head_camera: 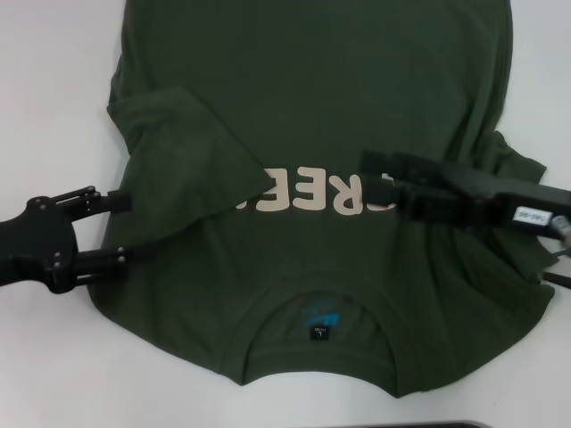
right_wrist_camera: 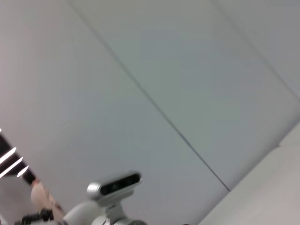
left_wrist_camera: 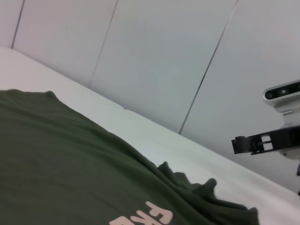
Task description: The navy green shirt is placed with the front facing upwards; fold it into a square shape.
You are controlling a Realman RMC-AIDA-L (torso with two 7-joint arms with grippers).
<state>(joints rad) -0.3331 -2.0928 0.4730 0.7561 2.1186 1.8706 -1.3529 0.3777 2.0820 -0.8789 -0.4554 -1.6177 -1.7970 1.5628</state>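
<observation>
Shirt point(head_camera: 321, 98) spreads between left claw point(head_camera: 120, 230) and right claw point(head_camera: 375, 183).

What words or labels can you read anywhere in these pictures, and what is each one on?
"REE": cream letters upside down on the dark green shirt; a folded sleeve and the right gripper hide the ends.
"FR": the same print in the left wrist view, cut off at the edge.
Neck label: teal print above it and a small mark on it, too small to read.
White sticker on the right arm: unreadable.
Left gripper: no text.
</observation>
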